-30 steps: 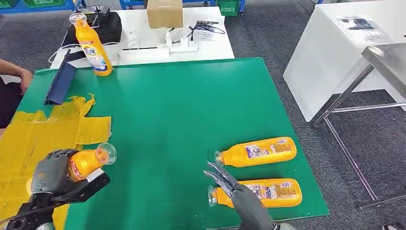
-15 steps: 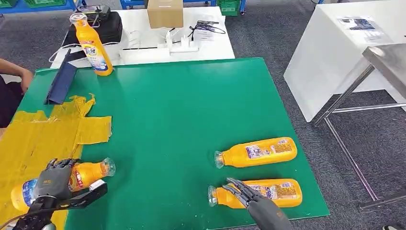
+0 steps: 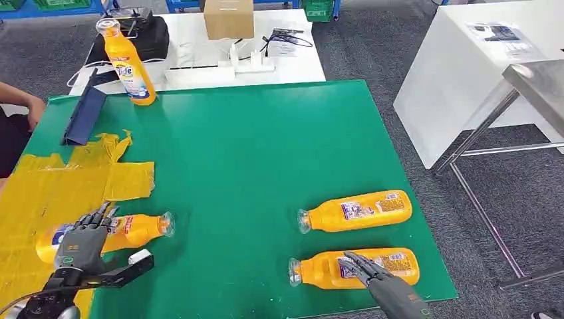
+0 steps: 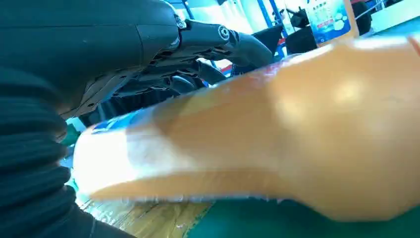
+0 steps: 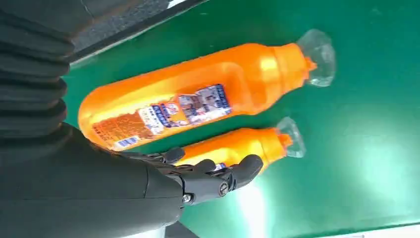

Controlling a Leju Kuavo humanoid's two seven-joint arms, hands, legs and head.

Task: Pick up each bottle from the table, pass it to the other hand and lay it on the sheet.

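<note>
The left robot hand (image 3: 83,240) has brought its bottle (image 3: 110,232) down from a raised tilt a second ago to lie flat, body on the yellow sheet (image 3: 40,193) and clear cap out over the green surface (image 3: 253,146). Its fingers now look spread over the bottle rather than wrapped round it, so the release seems under way, though I cannot tell whether contact is fully broken. The right robot hand (image 3: 372,272) has meanwhile dropped onto the nearest bottle (image 3: 332,269), fingers apart above its label, not closed. A second bottle (image 3: 356,211) lies just beyond, a third (image 3: 130,66) stands upright at the far edge. One delivered, the next pickup beginning
</note>
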